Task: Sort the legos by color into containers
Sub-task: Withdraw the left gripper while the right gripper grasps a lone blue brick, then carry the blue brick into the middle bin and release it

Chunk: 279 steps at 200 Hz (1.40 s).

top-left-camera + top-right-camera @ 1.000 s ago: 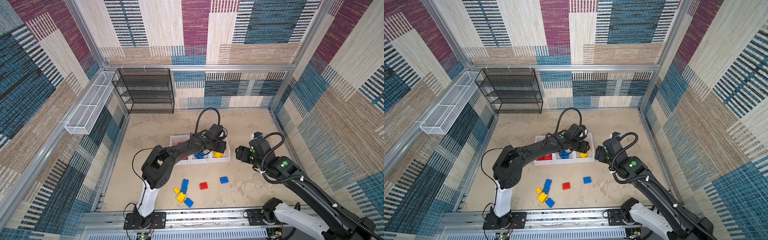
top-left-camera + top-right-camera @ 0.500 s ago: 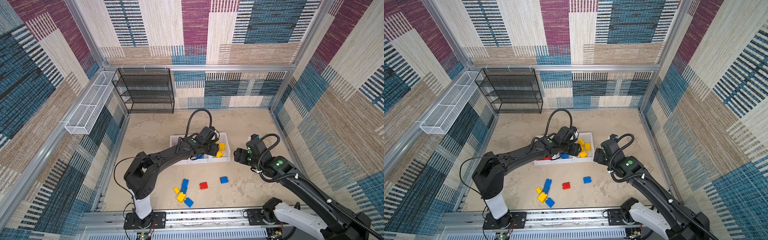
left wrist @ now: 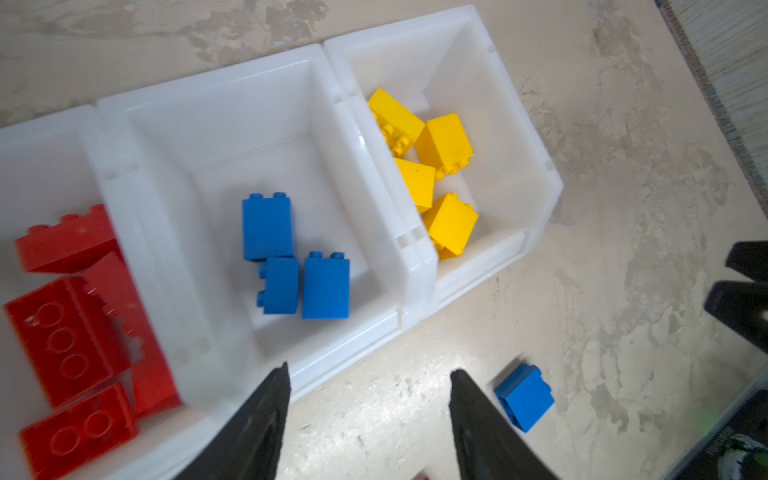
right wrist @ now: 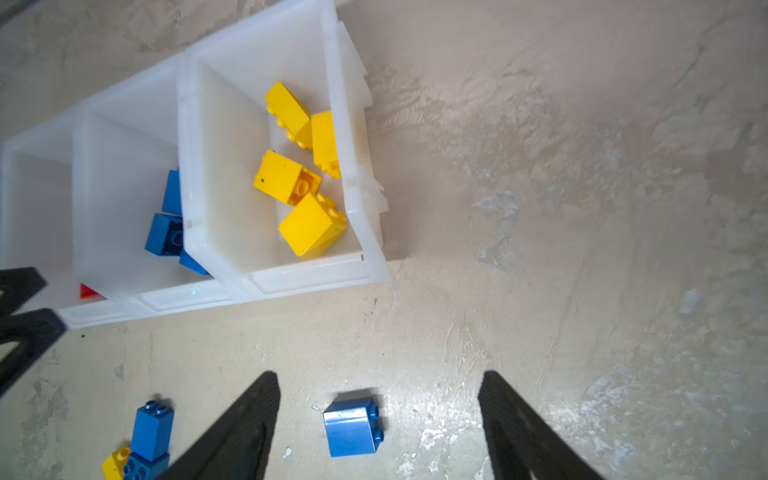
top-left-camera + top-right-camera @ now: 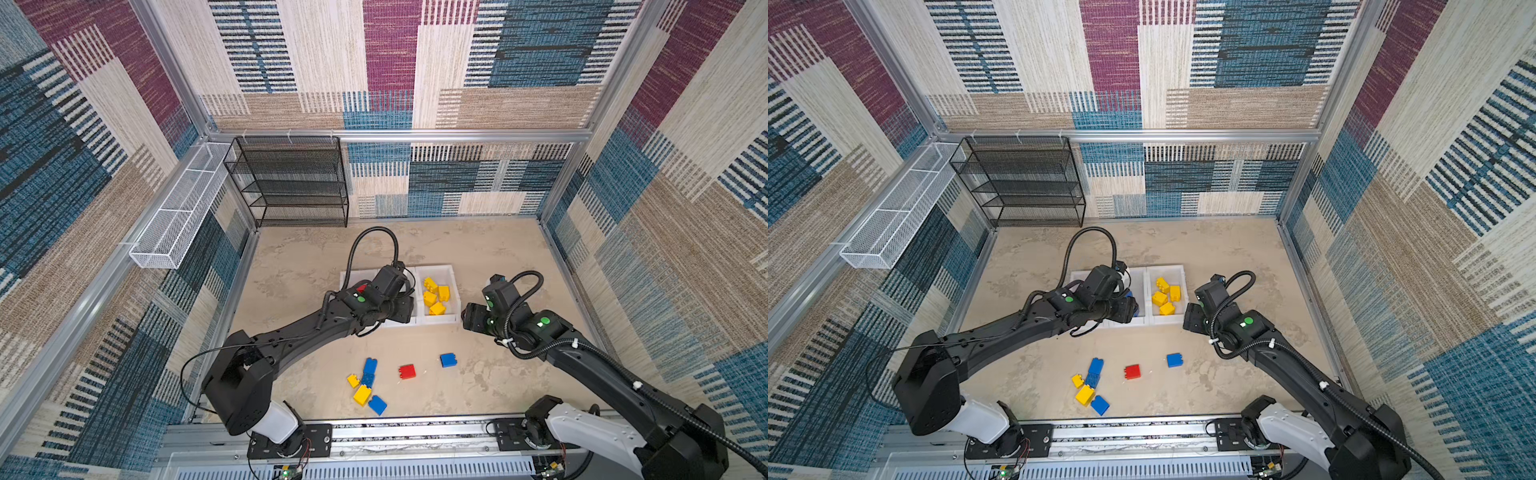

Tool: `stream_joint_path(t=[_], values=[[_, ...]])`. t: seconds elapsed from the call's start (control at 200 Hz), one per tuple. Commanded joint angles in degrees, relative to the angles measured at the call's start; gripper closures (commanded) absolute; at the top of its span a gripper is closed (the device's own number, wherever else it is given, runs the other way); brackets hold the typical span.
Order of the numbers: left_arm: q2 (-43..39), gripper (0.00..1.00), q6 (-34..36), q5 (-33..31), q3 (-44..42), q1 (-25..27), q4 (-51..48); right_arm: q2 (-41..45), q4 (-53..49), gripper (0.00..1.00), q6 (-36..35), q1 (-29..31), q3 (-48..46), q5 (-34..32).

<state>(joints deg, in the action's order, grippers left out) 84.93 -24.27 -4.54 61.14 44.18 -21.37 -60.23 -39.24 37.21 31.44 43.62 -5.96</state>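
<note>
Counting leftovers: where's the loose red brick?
In a top view, the red brick lies near the middle, between the mixed cluster and the lone blue brick.

— The left gripper [image 3: 370,369] is out of the yellow container [image 3: 519,145]! It has pulled back toward 8 o'clock, over the middle container [image 3: 232,124] rim.
— The left arm [image 5: 291,336] swung out the same way.
— The yellow legos [image 5: 435,296] are uncovered now, possibly with one newly dropped in.
— The right gripper [image 4: 380,373] has nudged toward 8 o'clock too.
</note>
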Motion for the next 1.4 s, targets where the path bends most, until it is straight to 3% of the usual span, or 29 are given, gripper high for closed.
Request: stream_joint_path(t=[0.0,0.23,0.396,0.736,0.942,1.162,1.392], values=[[-4.5,0.35,-1.83,-3.07,-4.17,-1.41,-0.59,-1.27,2.49,0.24,0.72,1.61,-2.37,3.96],[-16.0,0.33,-4.98,-6.03,-14.36,-5.33,-0.87,-5.41,4.75,0.24,4.39,9.68,-7.1,5.02],[-20.41,0.33,-4.73,-6.98,-16.61,-7.03,-2.54,-10.72,4.8,0.25,4.72,13.46,-6.5,4.91],[-21.7,0.33,-5.52,-5.81,-17.75,-8.02,-2.73,-19.73,4.27,0.3,4.36,17.63,-2.4,1.78],[-21.76,0.33,-5.35,-5.62,-17.97,-8.23,-2.86,-24.59,2.8,0.39,4.64,19.72,-0.29,-0.26],[-22.57,0.33,-5.61,-6.02,-18.86,-8.66,-2.96,-25.74,2.86,0.54,4.98,20.23,0.15,-0.81],[-24.73,0.33,-6.31,-7.16,-19.96,-9.29,-4.24,-24.87,3.47,0.58,1.26,20.24,5.87,-0.77]])
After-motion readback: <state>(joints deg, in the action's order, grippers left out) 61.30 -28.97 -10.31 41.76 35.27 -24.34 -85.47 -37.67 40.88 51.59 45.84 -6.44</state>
